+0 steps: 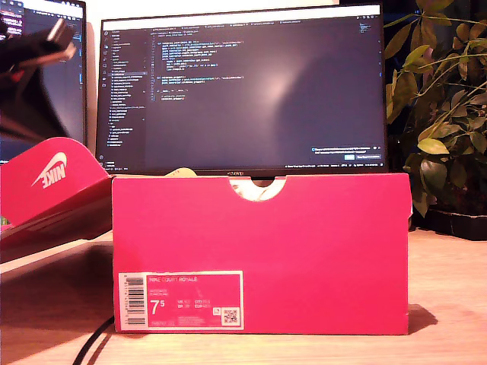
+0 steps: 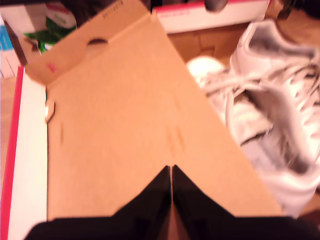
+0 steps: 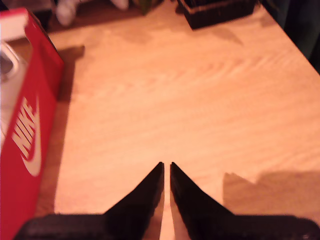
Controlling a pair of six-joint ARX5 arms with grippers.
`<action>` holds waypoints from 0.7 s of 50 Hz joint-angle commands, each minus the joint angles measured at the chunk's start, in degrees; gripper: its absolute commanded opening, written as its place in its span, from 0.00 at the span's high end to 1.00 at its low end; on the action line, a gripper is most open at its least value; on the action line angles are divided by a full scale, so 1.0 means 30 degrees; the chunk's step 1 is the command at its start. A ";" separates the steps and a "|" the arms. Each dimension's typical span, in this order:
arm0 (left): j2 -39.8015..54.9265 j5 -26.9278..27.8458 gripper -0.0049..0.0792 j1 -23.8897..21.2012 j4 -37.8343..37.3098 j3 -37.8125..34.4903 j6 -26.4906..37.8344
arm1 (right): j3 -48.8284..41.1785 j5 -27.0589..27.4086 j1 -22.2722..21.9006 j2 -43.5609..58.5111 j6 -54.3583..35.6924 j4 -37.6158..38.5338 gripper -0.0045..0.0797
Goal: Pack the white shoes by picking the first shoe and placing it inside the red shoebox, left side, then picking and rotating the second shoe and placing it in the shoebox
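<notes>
The red shoebox (image 1: 304,251) stands in the middle of the exterior view, its label side facing the camera and its lid (image 1: 53,182) hinged open toward the exterior view's left. My first gripper (image 2: 171,167) is shut on nothing and hovers over the lid's brown inner face (image 2: 115,130). The white shoes (image 2: 270,105) lie laces-up just beside that flap. The first arm (image 1: 30,76) is a dark blur at the exterior view's top left. My second gripper (image 3: 166,164) is shut and empty above bare wooden table, beside the box's swoosh side (image 3: 30,135). A white shoe (image 3: 7,65) shows inside the rim.
A large monitor (image 1: 243,84) stands right behind the box. A leafy plant (image 1: 445,106) fills the exterior view's right, and its black planter (image 3: 215,12) sits past my second gripper. A black cable (image 1: 91,342) runs along the table (image 3: 190,100) at the box's lower corner.
</notes>
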 commanded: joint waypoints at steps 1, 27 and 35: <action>-0.0015 0.0058 0.96 0.0073 -0.0073 0.0080 0.0080 | -0.0160 -0.0015 0.0022 0.0109 0.0051 0.0066 0.96; -0.0488 0.0539 0.96 0.2339 -0.0270 0.0080 0.0080 | -0.0160 -0.0022 -0.1676 -0.3468 0.0044 0.0109 0.96; -0.0656 0.0998 0.96 0.3177 0.0692 0.0080 0.0080 | -0.0168 -0.0029 -0.3184 -0.4583 0.0051 0.0095 0.96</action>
